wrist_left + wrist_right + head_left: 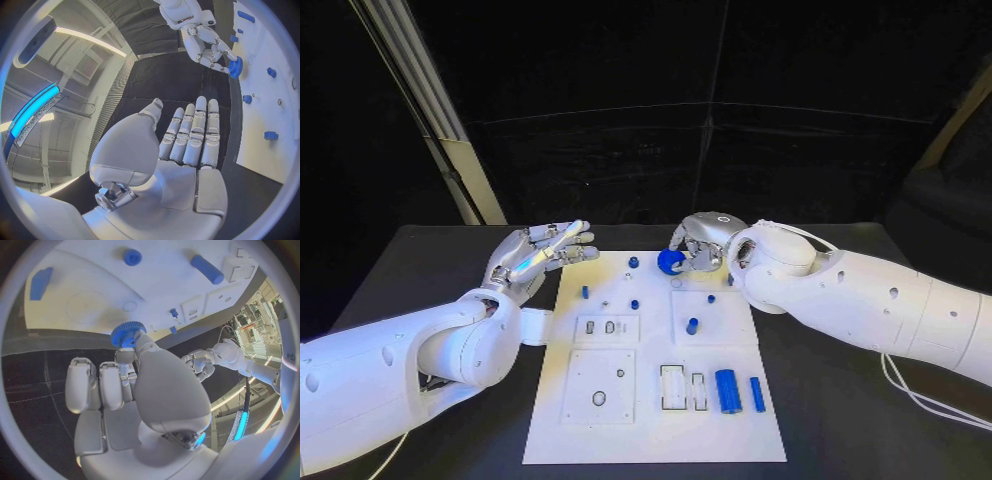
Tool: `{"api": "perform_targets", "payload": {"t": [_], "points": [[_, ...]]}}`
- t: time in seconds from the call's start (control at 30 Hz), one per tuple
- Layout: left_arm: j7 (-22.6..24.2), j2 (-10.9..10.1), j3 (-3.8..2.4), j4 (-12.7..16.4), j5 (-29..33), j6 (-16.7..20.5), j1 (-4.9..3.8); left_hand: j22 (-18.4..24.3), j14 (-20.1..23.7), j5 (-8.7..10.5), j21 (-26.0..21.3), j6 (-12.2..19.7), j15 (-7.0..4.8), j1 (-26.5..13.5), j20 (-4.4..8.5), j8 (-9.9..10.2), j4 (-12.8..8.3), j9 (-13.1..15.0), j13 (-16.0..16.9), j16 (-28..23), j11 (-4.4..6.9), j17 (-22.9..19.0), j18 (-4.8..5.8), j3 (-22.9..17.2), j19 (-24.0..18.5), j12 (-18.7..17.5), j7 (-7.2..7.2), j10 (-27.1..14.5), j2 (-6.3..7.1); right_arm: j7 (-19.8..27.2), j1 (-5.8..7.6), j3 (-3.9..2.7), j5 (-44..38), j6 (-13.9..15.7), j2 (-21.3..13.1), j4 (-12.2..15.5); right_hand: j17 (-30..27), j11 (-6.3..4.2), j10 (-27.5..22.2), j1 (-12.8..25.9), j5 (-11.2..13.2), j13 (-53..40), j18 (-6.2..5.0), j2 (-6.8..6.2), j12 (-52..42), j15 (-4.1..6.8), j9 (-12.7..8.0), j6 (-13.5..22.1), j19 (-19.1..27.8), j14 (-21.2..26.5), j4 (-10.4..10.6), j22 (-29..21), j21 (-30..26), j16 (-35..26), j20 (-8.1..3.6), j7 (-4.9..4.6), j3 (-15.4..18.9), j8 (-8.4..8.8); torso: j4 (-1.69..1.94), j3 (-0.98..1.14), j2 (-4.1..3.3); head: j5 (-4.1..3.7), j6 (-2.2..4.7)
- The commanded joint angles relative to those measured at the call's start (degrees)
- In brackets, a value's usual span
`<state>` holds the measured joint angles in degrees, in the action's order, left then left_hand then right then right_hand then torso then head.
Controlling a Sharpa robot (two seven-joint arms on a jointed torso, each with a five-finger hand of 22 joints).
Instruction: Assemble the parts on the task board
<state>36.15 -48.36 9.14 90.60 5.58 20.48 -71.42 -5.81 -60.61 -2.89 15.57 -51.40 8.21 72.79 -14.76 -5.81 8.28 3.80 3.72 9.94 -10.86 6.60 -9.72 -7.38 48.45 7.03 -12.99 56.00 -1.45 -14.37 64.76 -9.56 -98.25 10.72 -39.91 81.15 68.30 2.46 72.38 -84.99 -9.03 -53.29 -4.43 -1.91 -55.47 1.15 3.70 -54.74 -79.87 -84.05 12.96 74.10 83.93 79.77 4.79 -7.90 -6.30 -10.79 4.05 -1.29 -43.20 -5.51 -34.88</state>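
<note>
1. Head view: the right hand (705, 238) pinches a blue gear (671, 262) over the far end of the task board (655, 440). Beside the board's far left corner the left hand (540, 255) holds nothing. Blue cylinders (728, 390) lie by a slot (672, 387) on the board's near part.
2. Left wrist view: the left hand's fingers (195, 135) lie straight, side by side.
3. Right wrist view: fingertips (139, 342) grip the gear just above the board.

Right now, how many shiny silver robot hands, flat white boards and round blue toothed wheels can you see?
Silver many-fingered hands: 2, left hand and right hand
White flat task board: 1
Blue toothed wheel: 1, in the right hand
Total: 4
</note>
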Motion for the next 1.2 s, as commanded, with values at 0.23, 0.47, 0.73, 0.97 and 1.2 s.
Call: {"api": "perform_targets", "payload": {"t": [0.23,0.47,0.73,0.97,1.2], "points": [[0.3,0.2,-0.05,0.0,0.2,0.0,-0.09,0.1,-0.4,-0.24,-0.2,-0.2,0.02,0.4,0.05,0.3,-0.6,0.0,0.0,-0.4,-0.13,-0.1,-0.87,-0.1,0.4,-0.4,-1.17,0.3,-0.61,1.1,0.13,0.08,0.1,2.1,4.2,-0.9,0.2,0.37,-0.2,0.3,-1.3,0.0,1.06,-0.03,0.2,0.29,0.1,0.4,-0.5,-2.2,0.0,0.1,0.3,0.3,0.11,-0.27,-1.5,0.72,-0.06,-0.08,0.0,0.82,-0.34],[0.4,0.3,-0.06,-0.1,0.3,0.1,-0.1,0.1,-0.4,-0.24,-0.2,-0.2,0.01,0.4,0.06,0.3,-0.6,0.0,0.0,-0.4,-0.12,-0.1,-0.87,-0.1,0.4,-0.4,-1.16,0.3,-0.65,0.8,0.11,1.32,-0.4,0.5,7.7,-3.1,0.3,0.4,-0.2,0.5,-1.3,0.0,1.06,0.07,0.2,0.27,0.1,0.4,-0.5,-2.2,0.0,0.1,0.3,0.4,0.12,-0.29,-1.7,0.82,0.06,-0.03,-0.05,1.06,-0.33],[0.3,0.4,-0.06,-0.2,0.3,0.0,-0.1,0.2,-0.4,-0.24,-0.2,-0.2,0.01,0.5,0.06,0.3,-0.7,0.0,0.0,-0.4,-0.12,-0.1,-0.87,-0.1,0.4,-0.4,-1.17,0.4,-0.67,0.9,0.11,2.59,-0.9,-0.7,10.2,-5.7,0.4,0.44,-0.4,0.6,-1.3,0.2,1.06,0.09,0.5,0.24,0.1,0.4,-0.5,-2.2,0.1,0.1,0.3,0.4,0.14,-0.34,-1.8,0.94,-0.05,0.0,-0.05,1.14,-0.45],[0.2,0.5,-0.07,-0.6,0.3,-0.2,-0.11,0.2,-0.4,-0.24,-0.2,-0.2,0.01,0.5,0.07,0.3,-0.7,0.0,0.0,-0.5,-0.12,-0.1,-0.87,-0.1,0.4,-0.4,-1.17,0.4,-0.68,0.9,0.11,2.81,-1.5,-0.5,11.2,-7.0,0.5,0.5,-0.6,0.8,-1.2,0.4,1.07,-0.06,0.7,0.2,0.0,0.6,-0.5,-2.2,0.1,0.1,0.3,0.4,0.18,-0.4,-1.9,1.15,-0.06,0.03,-0.03,1.16,-0.56],[0.2,0.6,-0.07,-0.9,0.3,-0.4,-0.12,0.2,-0.4,-0.24,-0.2,-0.2,0.01,0.5,0.07,0.3,-0.7,0.0,0.0,-0.5,-0.12,-0.1,-0.87,-0.1,0.4,-0.4,-1.17,0.4,-0.68,0.4,0.11,2.86,-2.3,0.8,11.7,-7.9,0.6,0.66,-1.2,1.4,-1.1,1.1,1.05,-0.51,1.6,0.06,0.0,1.1,-0.4,-2.2,0.2,0.0,0.3,0.4,0.29,-0.58,-2.2,1.75,-0.04,0.04,0.0,1.15,-0.53]]}}
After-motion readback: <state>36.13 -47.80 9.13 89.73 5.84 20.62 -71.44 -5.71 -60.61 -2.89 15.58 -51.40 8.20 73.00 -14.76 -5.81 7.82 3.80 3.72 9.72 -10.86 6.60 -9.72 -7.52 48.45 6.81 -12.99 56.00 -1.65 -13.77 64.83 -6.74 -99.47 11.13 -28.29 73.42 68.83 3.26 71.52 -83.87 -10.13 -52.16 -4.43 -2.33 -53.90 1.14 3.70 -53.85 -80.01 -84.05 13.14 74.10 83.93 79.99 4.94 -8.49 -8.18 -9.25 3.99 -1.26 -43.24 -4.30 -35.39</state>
